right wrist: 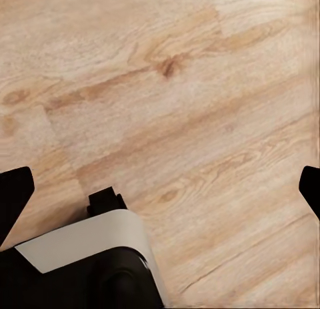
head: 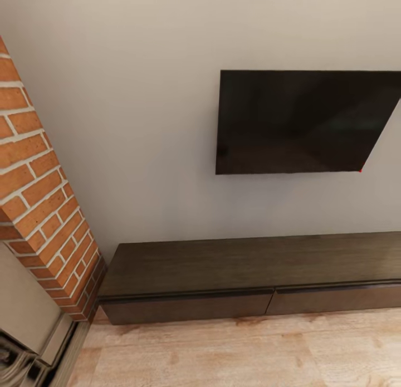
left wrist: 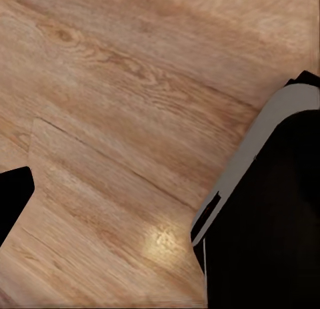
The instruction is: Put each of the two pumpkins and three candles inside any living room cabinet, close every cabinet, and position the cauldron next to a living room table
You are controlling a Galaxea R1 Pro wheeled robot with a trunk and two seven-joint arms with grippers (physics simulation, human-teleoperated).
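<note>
The cabinet [head: 250,263], a long low dark brown unit, stands against the wall ahead in the head view. Both of its visible drawer fronts [head: 189,307] are flush and shut, and its top is bare. The pumpkins, candles, cauldron and table are out of view. My right gripper [right wrist: 160,189] hangs open over the wooden floor, a black fingertip [right wrist: 13,192] at each side edge and nothing between them. My left gripper [left wrist: 160,195] also points at the floor; one black fingertip [left wrist: 13,199] sits far out at the edge, nothing held.
A black TV [head: 301,122] hangs on the wall above the cabinet. A red brick chimney [head: 39,197] and a pale fireplace surround [head: 25,309] stand at the left. Light wooden floor [head: 234,353] lies before the cabinet. My base's black-and-white body [left wrist: 273,209] [right wrist: 87,262] is close to both grippers.
</note>
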